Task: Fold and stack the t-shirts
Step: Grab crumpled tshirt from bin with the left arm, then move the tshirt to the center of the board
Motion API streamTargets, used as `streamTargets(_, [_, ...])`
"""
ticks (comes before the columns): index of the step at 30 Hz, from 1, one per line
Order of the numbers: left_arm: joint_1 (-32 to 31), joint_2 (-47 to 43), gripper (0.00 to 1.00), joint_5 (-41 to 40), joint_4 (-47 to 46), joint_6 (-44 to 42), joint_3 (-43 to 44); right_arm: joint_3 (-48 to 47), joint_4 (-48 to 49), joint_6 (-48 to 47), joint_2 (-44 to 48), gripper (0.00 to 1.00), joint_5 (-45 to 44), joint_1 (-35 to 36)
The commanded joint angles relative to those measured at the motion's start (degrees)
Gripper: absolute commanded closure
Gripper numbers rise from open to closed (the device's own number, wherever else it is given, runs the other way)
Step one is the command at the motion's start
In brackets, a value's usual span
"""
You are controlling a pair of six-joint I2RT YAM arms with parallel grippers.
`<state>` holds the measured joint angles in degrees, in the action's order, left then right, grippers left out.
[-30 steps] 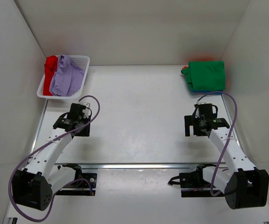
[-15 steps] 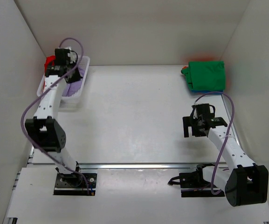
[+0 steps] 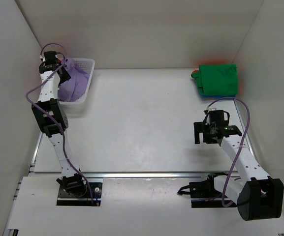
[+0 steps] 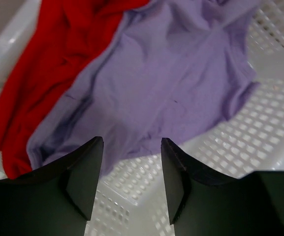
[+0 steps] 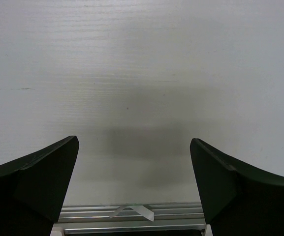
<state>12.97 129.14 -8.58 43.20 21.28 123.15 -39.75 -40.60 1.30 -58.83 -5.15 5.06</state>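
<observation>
A lavender t-shirt lies crumpled in the white mesh basket at the far left. In the left wrist view the lavender shirt lies beside a red t-shirt. My left gripper hangs over the basket's left end, open and empty, just above the lavender shirt's edge. A folded green t-shirt tops a stack at the far right, with blue and orange edges under it. My right gripper is wide open and empty over bare table.
White walls close in the table on the left, back and right. The basket wall surrounds the left fingers. A metal rail runs along the table's near edge below the right gripper.
My left arm has swung from the near table up to the basket, then shifted to its left end. The right arm has hardly moved.
</observation>
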Motion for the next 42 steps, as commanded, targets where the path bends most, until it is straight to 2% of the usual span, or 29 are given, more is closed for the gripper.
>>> streamTargets(1, [0.21, -0.48, 0.38, -4.42, -2.33, -0.44, 3.41, -0.07, 1.58, -0.51, -0.32, 0.06, 0.23, -0.49])
streamTargets(6, [0.39, 2.59, 0.30, -6.01, -2.68, -1.85, 1.57, 0.10, 2.01, -0.51, -0.67, 0.06, 0.58, -0.84])
streamTargets(9, [0.83, 4.71, 0.30, -6.36, -1.19, -1.86, 2.88, -0.51, 1.92, -0.51, -0.50, 0.06, 0.58, -1.11])
streamTargets(12, [0.91, 7.25, 0.30, -7.15, 0.65, -2.21, 5.59, -0.33, 2.01, -0.43, 0.03, 0.06, 1.71, -1.81])
streamTargets(14, [0.92, 8.66, 0.37, -7.24, 2.84, -2.55, 7.61, 0.10, 2.28, -0.07, 0.11, 0.06, 3.81, -3.47])
streamTargets(16, [1.00, 9.90, 0.56, -6.90, 3.47, -2.73, 9.38, 0.63, 2.90, 0.54, 0.29, 0.09, 6.19, -4.53])
streamTargets(17, [0.83, 9.81, 0.83, -7.24, 4.08, -2.73, 9.82, 0.46, 2.98, 0.28, 0.73, 0.09, 5.94, -4.27])
streamTargets(18, [0.91, 10.16, 1.00, -7.24, 4.69, -2.82, 10.35, 0.55, 3.24, 0.11, 0.91, 0.09, 5.59, -4.09])
streamTargets(23, [-0.57, 6.83, 1.00, -6.02, 4.88, -3.09, 12.46, 0.64, 3.16, 0.02, 1.00, 0.09, 5.41, -3.92])
streamTargets(26, [-2.77, 0.34, 1.00, -5.66, 1.63, -3.61, 11.76, 0.99, 3.51, 0.19, 1.78, 0.09, 5.32, -3.31])
streamTargets(30, [-7.25, -13.37, 1.00, -3.83, -6.09, -5.54, 7.81, 1.43, 3.68, 0.63, 3.54, 0.10, 5.15, -3.57])
streamTargets(33, [-15.75, -24.00, 1.00, 4.59, -11.72, -7.38, 2.80, 1.87, 4.12, 0.90, 4.94, 0.09, 3.84, -3.57])
streamTargets(34, [-17.79, -26.81, 1.00, 5.67, -11.82, -8.78, 2.10, 2.04, 4.30, 1.07, 5.65, 0.10, 3.48, -3.30])
streamTargets(37, [-32.09, -30.60, 1.00, 4.64, -8.50, -14.14, 4.80, 2.22, 4.39, 1.33, 6.71, 0.10, 3.30, -2.95])
streamTargets(39, [-36.24, -32.63, 1.00, 6.62, -7.43, -13.99, 5.08, 2.39, 4.48, 1.16, 8.11, 0.10, 2.95, -2.87])
streamTargets(42, [-33.12, -39.13, 1.00, 16.54, -13.13, -4.69, -3.85, 2.40, 4.48, 1.33, 9.69, 0.10, 2.60, -2.95])
